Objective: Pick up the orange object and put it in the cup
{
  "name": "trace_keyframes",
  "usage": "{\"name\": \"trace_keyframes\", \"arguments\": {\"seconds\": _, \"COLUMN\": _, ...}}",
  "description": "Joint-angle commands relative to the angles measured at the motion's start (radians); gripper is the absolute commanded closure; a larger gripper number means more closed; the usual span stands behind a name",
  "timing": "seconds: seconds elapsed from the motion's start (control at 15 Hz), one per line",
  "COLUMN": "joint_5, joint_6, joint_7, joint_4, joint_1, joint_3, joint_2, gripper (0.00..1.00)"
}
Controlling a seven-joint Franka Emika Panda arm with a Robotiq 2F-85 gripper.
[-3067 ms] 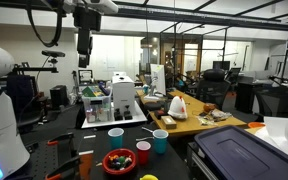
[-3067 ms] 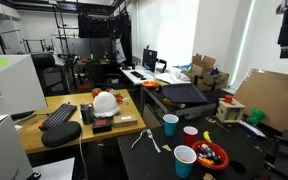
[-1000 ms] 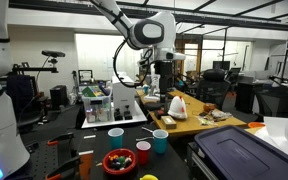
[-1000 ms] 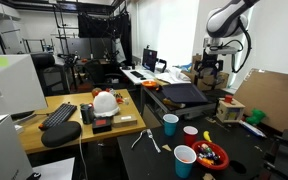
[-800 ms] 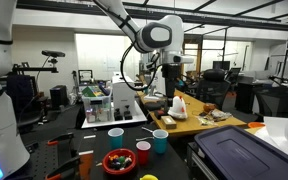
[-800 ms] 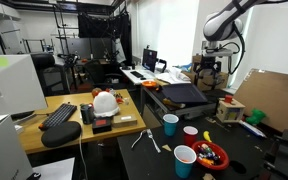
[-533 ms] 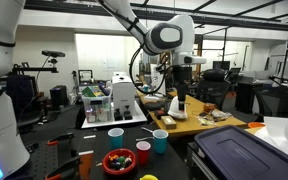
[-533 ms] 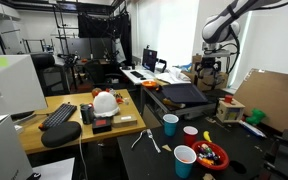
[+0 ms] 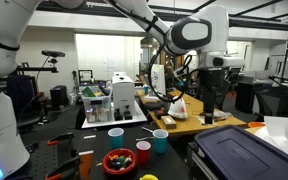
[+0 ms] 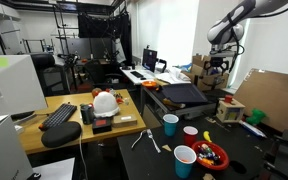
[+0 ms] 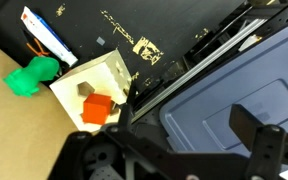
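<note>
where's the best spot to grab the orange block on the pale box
Probably its two flat opposite sides, coming straight down from above. In the wrist view the orange block looks boxy with its top face exposed, resting on top of the pale box, so a sideways approach would likely hit the box.

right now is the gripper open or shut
Open. In the wrist view the gripper shows its fingers wide apart with nothing between them; the orange object sits apart from them.
</note>
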Motion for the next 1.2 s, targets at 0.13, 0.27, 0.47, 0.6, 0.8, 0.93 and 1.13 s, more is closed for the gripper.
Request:
{"name": "trace_keyframes", "arguments": {"seconds": 0.13, "joint_5": 0.048, "joint_6": -0.065, "joint_7": 0.061, "joint_4": 0.135, "joint_1": -0.073, "joint_3": -0.033, "joint_2": 0.116, "gripper": 0.00}}
{"name": "trace_keyframes", "arguments": {"seconds": 0.27, "joint_5": 0.052, "joint_6": -0.063, "joint_7": 0.062, "joint_4": 0.154, "joint_1": -0.098, "joint_3": -0.039, "joint_2": 0.145, "gripper": 0.00}}
{"name": "trace_keyframes", "arguments": {"seconds": 0.47, "joint_5": 0.059, "joint_6": -0.061, "joint_7": 0.029, "joint_4": 0.177, "joint_1": -0.140, "joint_3": -0.039, "joint_2": 0.179, "gripper": 0.00}}
{"name": "trace_keyframes", "arguments": {"seconds": 0.6, "joint_5": 0.060, "joint_6": -0.056, "joint_7": 0.010, "joint_4": 0.183, "joint_1": -0.165, "joint_3": -0.038, "joint_2": 0.194, "gripper": 0.00}}
{"name": "trace_keyframes", "arguments": {"seconds": 0.8, "joint_5": 0.059, "joint_6": -0.056, "joint_7": -0.023, "joint_4": 0.195, "joint_1": -0.196, "joint_3": -0.038, "joint_2": 0.212, "gripper": 0.00}}
{"name": "trace_keyframes", "arguments": {"seconds": 0.93, "joint_5": 0.061, "joint_6": -0.056, "joint_7": -0.046, "joint_4": 0.198, "joint_1": -0.213, "joint_3": -0.037, "joint_2": 0.223, "gripper": 0.00}}
{"name": "trace_keyframes", "arguments": {"seconds": 1.13, "joint_5": 0.093, "joint_6": -0.048, "joint_7": -0.099, "joint_4": 0.187, "joint_1": -0.246, "joint_3": -0.015, "joint_2": 0.236, "gripper": 0.00}}
